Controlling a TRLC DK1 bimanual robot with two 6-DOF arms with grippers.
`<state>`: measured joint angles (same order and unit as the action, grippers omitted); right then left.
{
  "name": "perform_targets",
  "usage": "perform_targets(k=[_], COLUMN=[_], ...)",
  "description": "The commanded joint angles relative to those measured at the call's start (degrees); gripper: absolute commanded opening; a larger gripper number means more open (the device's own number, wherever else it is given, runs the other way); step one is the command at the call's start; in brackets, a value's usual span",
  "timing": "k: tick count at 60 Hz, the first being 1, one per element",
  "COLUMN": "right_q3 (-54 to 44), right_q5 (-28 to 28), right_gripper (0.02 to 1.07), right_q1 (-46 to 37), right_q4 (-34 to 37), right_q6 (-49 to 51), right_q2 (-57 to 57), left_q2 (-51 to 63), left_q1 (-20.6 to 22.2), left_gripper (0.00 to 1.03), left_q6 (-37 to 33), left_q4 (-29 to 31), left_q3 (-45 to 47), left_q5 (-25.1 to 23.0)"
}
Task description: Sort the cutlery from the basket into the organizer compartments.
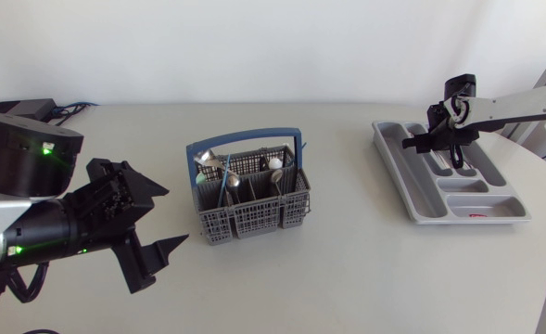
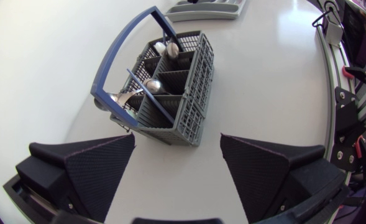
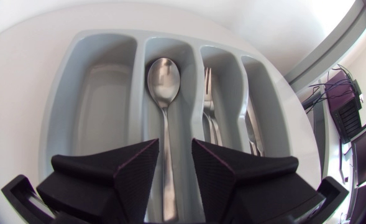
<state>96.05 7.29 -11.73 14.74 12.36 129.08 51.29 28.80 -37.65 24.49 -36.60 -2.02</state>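
Our left gripper (image 1: 177,216) hangs over the table (image 1: 347,278), just beside the grey basket (image 1: 254,211) and pointing at it. Its two fingers stand wide apart and hold nothing; in the left wrist view the basket (image 2: 196,93) lies ahead of the gap between them, not touched by either finger. The basket stands upright near the middle of the table, its blue handle (image 1: 245,137) raised. Several pieces of cutlery stand in its compartments, among them a spoon (image 2: 151,84) with its bowl up.

Our right gripper (image 1: 452,153) is over the grey organizer (image 1: 395,169), which lies well apart from the basket, at the right of the table. In the right wrist view its fingers (image 3: 139,163) are only a little apart. A second spoon (image 3: 163,78) lies flat in one of the organizer's long compartments, second from the broad outer one (image 3: 96,93). Its handle runs through the narrow gap between the fingers, and we see a gap beside it, so the gripper does not grasp it. The next compartment holds forks (image 3: 209,112).
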Motion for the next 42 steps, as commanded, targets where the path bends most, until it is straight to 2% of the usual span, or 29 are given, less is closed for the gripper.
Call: perform_targets(k=[1, 5, 14, 21, 22, 30, 31, 36, 42], right_q3=[-5.5, -9.8, -18.5, -23.9, -24.4, -26.6, -26.8, -27.5, -28.5], right_q5=[-0.8, -1.6, -4.7, -6.0, -6.1, -7.7, -7.8, -9.0, -10.7], right_gripper=[0.53, 0.53, 0.51, 0.32, 0.30, 0.11, 0.10, 0.08, 0.08], right_q1=[1.5, 3.0, 8.2, 13.7, 14.4, 19.6, 20.3, 23.2, 26.0], right_q4=[-0.8, -1.9, -2.1, -2.1, -2.1, -1.2, -1.0, 0.4, 2.0], right_q6=[-0.6, -0.1, -0.1, -0.4, -0.5, -1.3, -1.4, -1.9, -3.2], right_q2=[-6.3, -10.5, -19.2, -24.4, -24.9, -27.0, -27.1, -27.8, -28.7], left_q2=[1.7, 3.0, 7.2, 12.1, 13.4, 18.6, 19.7, 23.4, 26.6], left_q1=[-1.4, -2.4, -4.6, -5.3, -5.7, -7.0, -7.4, -8.6, -10.1], left_gripper=[0.95, 0.94, 0.83, 0.70, 0.65, 0.43, 0.37, 0.19, 0.07], left_q6=[1.5, 1.9, 3.1, 4.0, 4.1, 4.3, 4.3, 4.3, 4.3], left_q4=[-1.8, -3.4, -5.9, -8.7, -9.4, -12.4, -13.2, -15.2, -16.7], left_q3=[2.0, 2.5, 2.7, 2.6, 2.3, 0.7, 0.4, -1.1, -2.6], left_q5=[0.3, 0.3, -0.4, -1.3, -1.7, -2.2, -2.3, -3.5, -4.8])
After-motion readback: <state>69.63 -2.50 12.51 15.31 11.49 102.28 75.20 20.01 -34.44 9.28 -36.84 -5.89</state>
